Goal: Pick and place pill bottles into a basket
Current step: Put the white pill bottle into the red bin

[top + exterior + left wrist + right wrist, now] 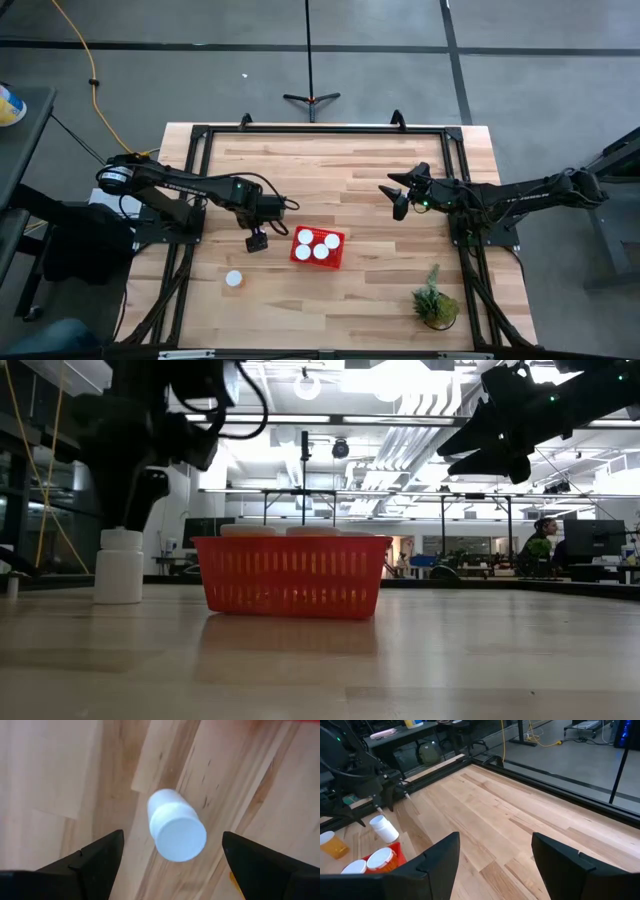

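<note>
From above, the red basket (318,249) sits near the middle of the wooden table (340,170), and only the white caps (319,244) of the bottles inside show, their bodies hidden. One more white-capped bottle (234,279) stands alone on the table, off to the left of the basket. The left gripper (257,241) hangs just left of the basket, its fingers too small to read here. The right gripper (398,201) waits well apart, over the table's right half, fingers spread and empty. A green plant (436,300) stands near the front right corner.

In the low view, the basket (291,576) hides all but the cap tops at its rim. A whitish bottle (119,566) stands upright to its left, beneath the dark left arm (140,455); the gripper's tips cannot be made out. No label shows.

In the left wrist view, the left gripper (172,855) stands wide open and touches nothing. The white bottle (176,825) stands on the table between its fingers (97,857), seen cap first. No writing shows.

In the right wrist view, the right gripper (495,852) is parted and holds nothing. Far off, the basket (380,860) is partly cut off, with an amber bottle (332,845) beside it.
</note>
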Available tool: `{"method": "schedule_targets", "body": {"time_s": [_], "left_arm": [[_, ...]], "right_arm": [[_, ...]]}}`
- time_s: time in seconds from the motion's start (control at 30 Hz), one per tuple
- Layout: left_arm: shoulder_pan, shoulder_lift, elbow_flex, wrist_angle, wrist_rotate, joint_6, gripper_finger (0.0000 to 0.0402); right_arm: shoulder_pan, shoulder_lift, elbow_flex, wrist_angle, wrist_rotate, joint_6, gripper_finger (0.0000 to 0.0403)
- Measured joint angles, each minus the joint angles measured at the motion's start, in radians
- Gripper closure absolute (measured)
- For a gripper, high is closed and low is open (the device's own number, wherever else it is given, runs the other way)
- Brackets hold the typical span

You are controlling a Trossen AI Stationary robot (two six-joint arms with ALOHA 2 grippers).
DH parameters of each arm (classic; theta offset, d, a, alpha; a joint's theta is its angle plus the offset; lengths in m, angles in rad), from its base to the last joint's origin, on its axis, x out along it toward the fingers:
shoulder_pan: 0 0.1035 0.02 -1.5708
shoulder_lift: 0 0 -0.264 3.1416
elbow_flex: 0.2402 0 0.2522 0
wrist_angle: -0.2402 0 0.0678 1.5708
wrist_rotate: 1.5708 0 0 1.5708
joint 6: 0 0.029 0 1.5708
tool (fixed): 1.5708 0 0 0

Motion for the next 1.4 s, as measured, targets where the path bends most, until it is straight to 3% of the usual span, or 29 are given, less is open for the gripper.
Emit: {"method": "schedule_targets", "body": {"time_s": [0.47,1.23,1.4], "left_arm": [[-0.018,0.003,-0.076,0.13,-0.045,-0.014,0.003],[-0.018,0.003,-0.076,0.134,-0.073,-0.015,0.003],[-0.018,0.003,-0.076,0.134,-0.074,-0.015,0.0045]], "right_arm": [[0.0,0.0,0.0,-0.007,0.035,0.0,0.0164],[0.0,0.0,0.0,-0.006,0.034,-0.001,0.0164],[0.0,0.0,0.0,-0.006,0.034,-0.001,0.0164]]}}
